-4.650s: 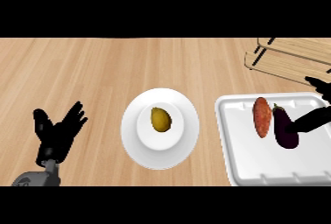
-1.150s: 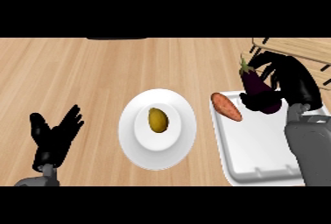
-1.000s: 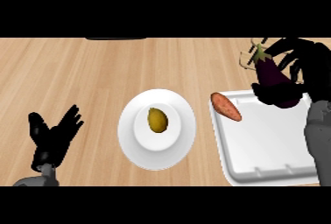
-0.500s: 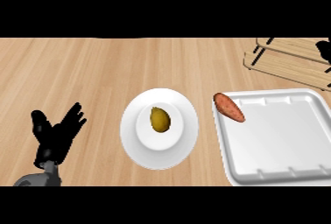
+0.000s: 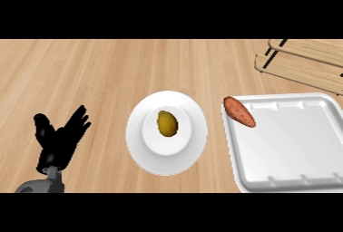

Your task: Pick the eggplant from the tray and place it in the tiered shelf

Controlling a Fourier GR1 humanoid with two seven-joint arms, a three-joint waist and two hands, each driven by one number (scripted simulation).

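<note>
1. The white plate [image 5: 167,133] sits in the middle of the wooden counter [image 5: 100,68] and serves as the landmark here.
2. A yellowish oval food item [image 5: 167,123] lies in the plate's centre, its long axis running away from the robot.
3. Just to the right of the plate is the white tray [image 5: 285,145], its left rim close beside the plate's edge but apart from it.
4. An orange-red sweet potato [image 5: 239,111] rests tilted across the tray's far-left rim, the nearest tray item to the plate.
5. Far right of the plate and farther back, the wooden tiered shelf [image 5: 305,59] shows at the upper right corner, only partly in view.
6. The eggplant shows neither on the tray nor on the visible part of the shelf; where it lies cannot be told.
7. Left of the plate, near the lower edge, the left hand [image 5: 59,140] rests with fingers up and spread, holding nothing.
8. The right hand is out of view.
</note>
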